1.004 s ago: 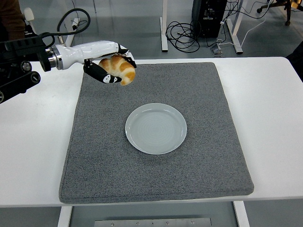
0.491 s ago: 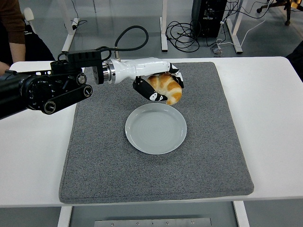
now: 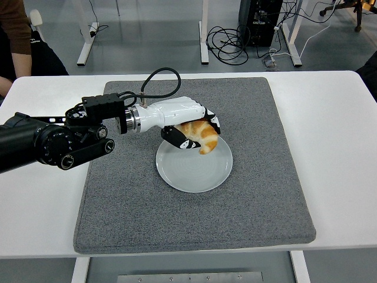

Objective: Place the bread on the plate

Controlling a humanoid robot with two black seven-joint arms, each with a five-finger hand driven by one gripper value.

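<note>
Bread over plate, release pending.
Left robot hand [image 3: 189, 131] grips bread [image 3: 200, 134] above plate's [image 3: 194, 171] far rim; plate centre lies just nearer and below. Long axis tilts down-right.

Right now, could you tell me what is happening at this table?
The robot's left hand is holding a piece of bread, a croissant, directly over the far part of the pale plate. The plate sits on a grey mat on the white table. The fingers are wrapped around the bread, so it has not been let go yet, and I cannot tell whether it touches the plate. The right arm is out of view. Part of a person shows at the top left.
</note>
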